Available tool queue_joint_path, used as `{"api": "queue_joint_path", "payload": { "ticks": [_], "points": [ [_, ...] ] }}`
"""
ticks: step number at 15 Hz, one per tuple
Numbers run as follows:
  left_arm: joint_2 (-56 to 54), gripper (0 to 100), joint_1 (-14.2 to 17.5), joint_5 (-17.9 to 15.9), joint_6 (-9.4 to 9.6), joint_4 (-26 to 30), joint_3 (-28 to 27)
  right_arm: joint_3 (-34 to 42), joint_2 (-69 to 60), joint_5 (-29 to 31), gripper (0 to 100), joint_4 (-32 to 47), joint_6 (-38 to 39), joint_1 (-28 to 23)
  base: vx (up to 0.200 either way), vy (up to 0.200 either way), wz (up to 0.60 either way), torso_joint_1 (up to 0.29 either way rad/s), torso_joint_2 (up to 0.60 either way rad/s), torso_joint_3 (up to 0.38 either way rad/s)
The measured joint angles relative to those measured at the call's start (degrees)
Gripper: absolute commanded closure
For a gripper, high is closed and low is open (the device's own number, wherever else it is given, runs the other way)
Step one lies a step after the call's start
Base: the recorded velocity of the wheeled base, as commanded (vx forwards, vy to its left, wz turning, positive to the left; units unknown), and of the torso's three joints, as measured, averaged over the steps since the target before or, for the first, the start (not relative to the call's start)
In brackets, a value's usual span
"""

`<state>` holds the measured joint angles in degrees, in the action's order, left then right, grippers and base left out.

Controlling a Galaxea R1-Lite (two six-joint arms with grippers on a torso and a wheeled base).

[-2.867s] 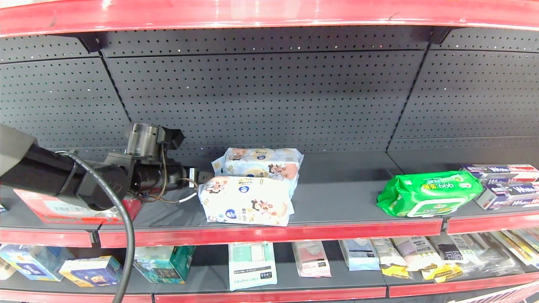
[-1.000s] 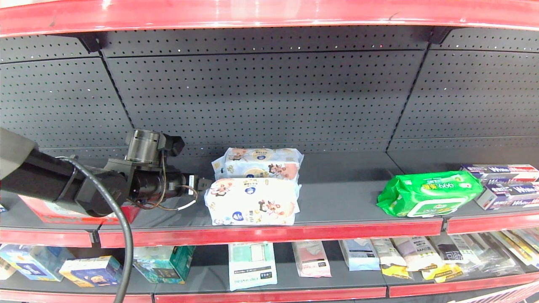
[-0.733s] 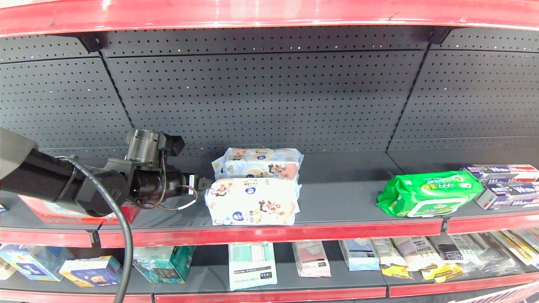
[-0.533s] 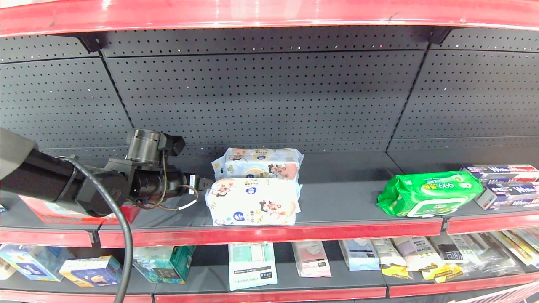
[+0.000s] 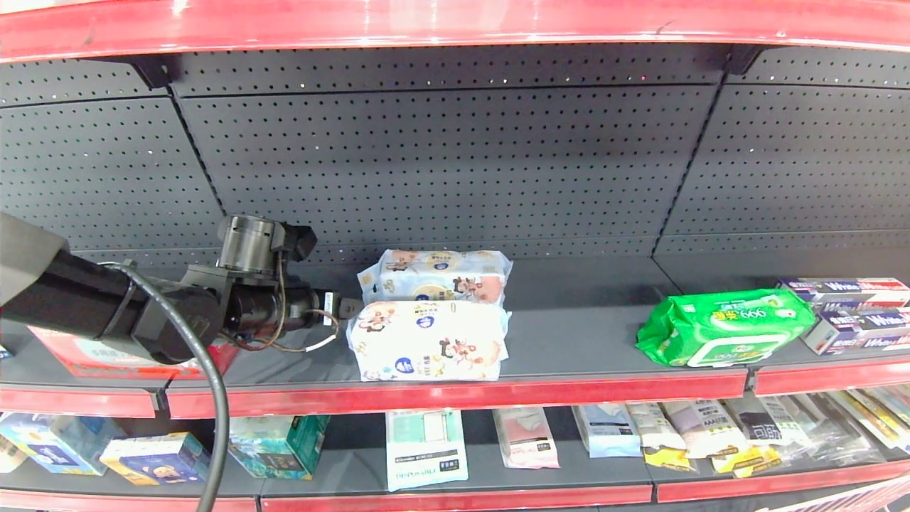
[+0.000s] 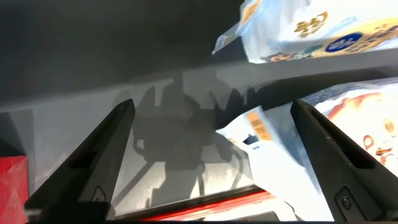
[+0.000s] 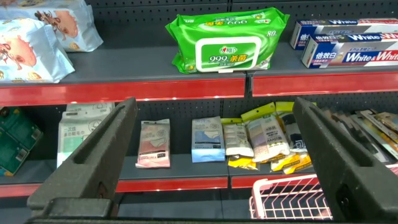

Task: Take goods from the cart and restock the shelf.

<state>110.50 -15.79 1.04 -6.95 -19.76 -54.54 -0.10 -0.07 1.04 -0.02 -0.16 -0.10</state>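
The front cartoon-print wipes pack lies flat on the middle shelf at its front lip, just in front of a matching pack. Your left gripper sits at the pack's left end with its fingers spread wide. The pack's crimped end lies between them, unclamped. I judge this item placed; what is left is to draw the arm clear and fetch more stock. Your right gripper is spread and empty, facing the shelving, near a wire basket that is likely the cart. Bare shelf lies between these packs and the green wipes pack, so restocking looks unfinished.
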Motion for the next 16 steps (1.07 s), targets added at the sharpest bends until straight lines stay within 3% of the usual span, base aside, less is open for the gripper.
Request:
{"api": "queue_joint_path", "payload": {
  "ticks": [3, 6, 7, 13, 16],
  "points": [
    [-0.07, 0, 0.09, 0.00, 0.50, 0.00, -0.13, 0.00, 0.00, -0.02, 0, 0.00, 0.00, 0.00, 0.000, 0.000, 0.00, 0.000, 0.00, 0.000],
    [-1.05, 0, 2.10, 0.02, 5.25, -0.18, -0.34, 0.00, 0.00, -0.02, 0, 0.02, 0.00, 0.00, 0.000, 0.000, 0.00, 0.000, 0.00, 0.000],
    [-1.65, 0, 2.91, 0.05, 5.94, -0.18, -0.41, 0.00, 0.00, 0.00, 0, 0.02, 0.02, 0.00, 0.000, 0.000, 0.00, 0.000, 0.00, 0.000],
    [-3.69, 0, 4.90, 0.33, 7.52, -0.09, 4.19, 0.00, 0.00, -0.02, 0, 0.00, 0.00, 0.00, 0.000, 0.000, 0.00, 0.000, 0.00, 0.000],
    [-2.47, 0, 4.92, 0.46, 9.73, -2.44, 6.12, 0.00, 0.00, 0.00, 0, 0.02, 0.00, 0.00, 0.000, 0.000, 0.00, 0.000, 0.00, 0.000]
  ]
}}
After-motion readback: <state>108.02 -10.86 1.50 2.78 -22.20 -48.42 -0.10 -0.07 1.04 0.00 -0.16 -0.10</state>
